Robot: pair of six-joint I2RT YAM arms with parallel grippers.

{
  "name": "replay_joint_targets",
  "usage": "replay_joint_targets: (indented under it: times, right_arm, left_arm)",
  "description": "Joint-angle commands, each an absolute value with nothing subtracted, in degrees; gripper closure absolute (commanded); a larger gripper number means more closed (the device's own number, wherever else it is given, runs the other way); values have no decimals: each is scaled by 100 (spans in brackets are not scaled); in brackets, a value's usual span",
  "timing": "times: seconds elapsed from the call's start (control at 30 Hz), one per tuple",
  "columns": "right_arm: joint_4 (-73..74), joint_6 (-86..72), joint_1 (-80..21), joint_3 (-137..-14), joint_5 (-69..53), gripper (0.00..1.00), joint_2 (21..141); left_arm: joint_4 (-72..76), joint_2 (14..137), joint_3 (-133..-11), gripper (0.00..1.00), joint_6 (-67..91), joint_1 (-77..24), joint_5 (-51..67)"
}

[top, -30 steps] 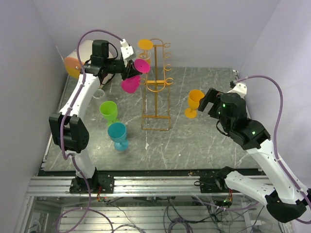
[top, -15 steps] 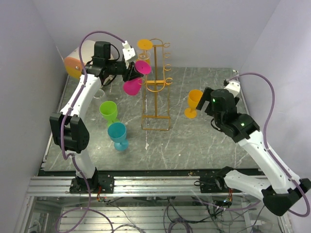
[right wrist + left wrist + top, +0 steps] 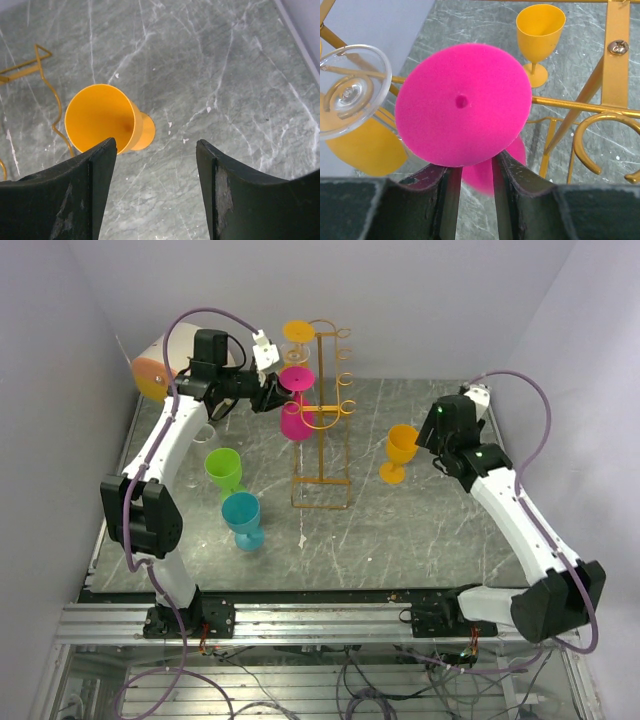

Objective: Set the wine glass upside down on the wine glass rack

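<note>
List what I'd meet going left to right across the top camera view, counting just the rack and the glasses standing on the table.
green glass → wine glass rack → orange glass. The teal glass overlaps the green one sideways, so it is left out.

Two white arms, left arm (image 3: 160, 445), right arm (image 3: 520, 525), black joints and bases, looping purple cables (image 3: 205, 311), green lights (image 3: 441, 421) on the right arm's black wrist, small white camera (image 3: 264, 344) at upper left, dark scuffed fingers (image 3: 95, 195)
</note>
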State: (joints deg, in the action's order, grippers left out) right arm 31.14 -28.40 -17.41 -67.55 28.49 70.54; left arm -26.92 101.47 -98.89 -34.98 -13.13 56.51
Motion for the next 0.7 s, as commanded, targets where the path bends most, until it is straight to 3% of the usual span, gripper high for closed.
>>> replay_joint_targets:
  times: [0.0,0.13,0.4,0.67]
  right_arm:
    - [2750,-2574,-1667,-6765,2527,37,7362]
    - [2577,-2538,-1643,-6688,2203,44,7667]
    - [2467,-2534,-1644,-6632,2271,46,8092]
    - [2328,-2476,-1644,-6602,2178,58,8425]
  left_arm:
    - [-2829,9917,-9876,60,-3732,-1353,5602]
    - [-2978,9854,-9853,58,-3927,-1354,5530]
    - [-3373,9736,-9802,59,-4374,-1353,5315]
    - [-3609,9420,-9607,58,-4582,-1354,4918]
